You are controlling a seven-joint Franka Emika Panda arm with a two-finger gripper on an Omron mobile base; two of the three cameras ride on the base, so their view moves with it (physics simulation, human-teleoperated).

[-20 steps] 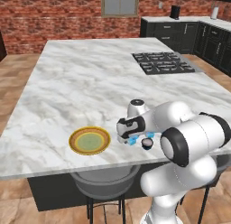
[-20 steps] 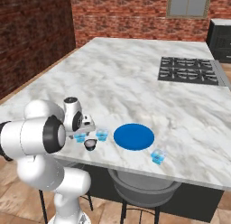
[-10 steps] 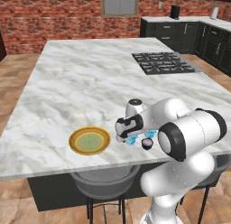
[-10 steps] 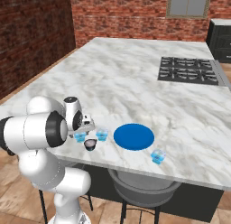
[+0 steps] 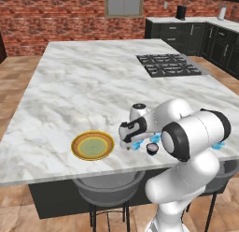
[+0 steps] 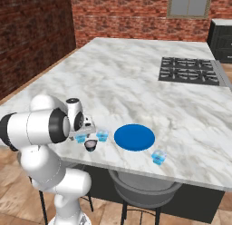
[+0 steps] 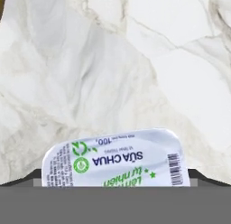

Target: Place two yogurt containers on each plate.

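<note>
Left base view: yellow-rimmed plate [image 5: 92,145] bare; gripper [image 5: 127,138] low over a blue yogurt cup [image 5: 136,145], dark cup [image 5: 152,148] beside it.
Right base view: blue plate [image 6: 134,137] bare; two blue cups [image 6: 102,135] near the arm, one [image 6: 158,157] past the plate.
Hand view: foil lid [image 7: 118,161] of the cup between wide-spread fingers, gripped.
Progress: no cup placed yet.

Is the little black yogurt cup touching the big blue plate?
Apart. In the right base view, bare marble counter shows between the black yogurt cup and the blue plate.
</note>
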